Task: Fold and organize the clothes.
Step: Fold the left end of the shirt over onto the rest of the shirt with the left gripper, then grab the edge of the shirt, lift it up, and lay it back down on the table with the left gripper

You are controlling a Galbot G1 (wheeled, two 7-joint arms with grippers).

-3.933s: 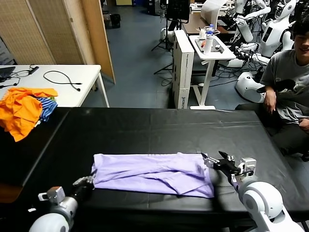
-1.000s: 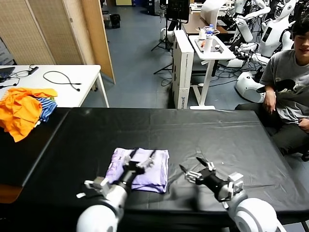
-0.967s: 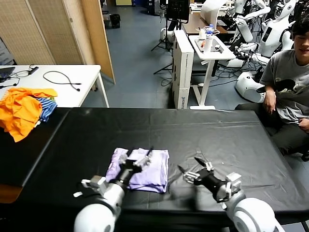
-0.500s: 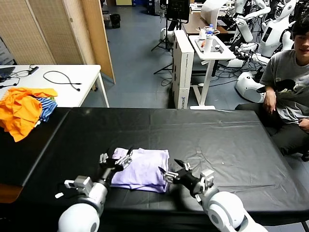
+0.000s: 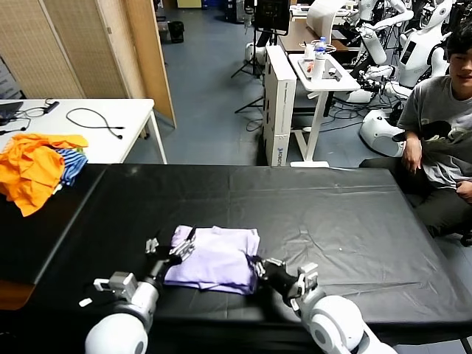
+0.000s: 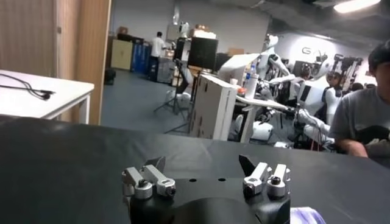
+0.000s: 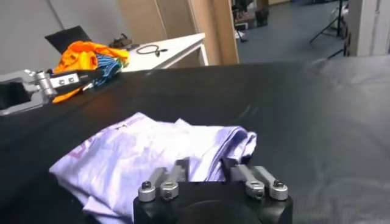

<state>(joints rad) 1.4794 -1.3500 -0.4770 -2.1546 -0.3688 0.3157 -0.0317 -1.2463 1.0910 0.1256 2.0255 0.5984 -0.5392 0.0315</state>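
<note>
Folded lavender T-shirt (image 5: 214,259) lies between both grippers on the black table (image 5: 332,206).

Left gripper (image 5: 171,248), fingers spread wide, sits at the shirt's near-left edge; right gripper (image 5: 259,267), fingers parted, touches its near-right corner. Orange garments (image 5: 33,166) lie far beyond the left gripper.

We find the counter (image 5: 332,199) bare behind and to the right of the shirt (image 5: 214,258). Both tools flank it: the left tool (image 5: 171,249) on one side, the right tool (image 5: 259,267) on the other.
</note>
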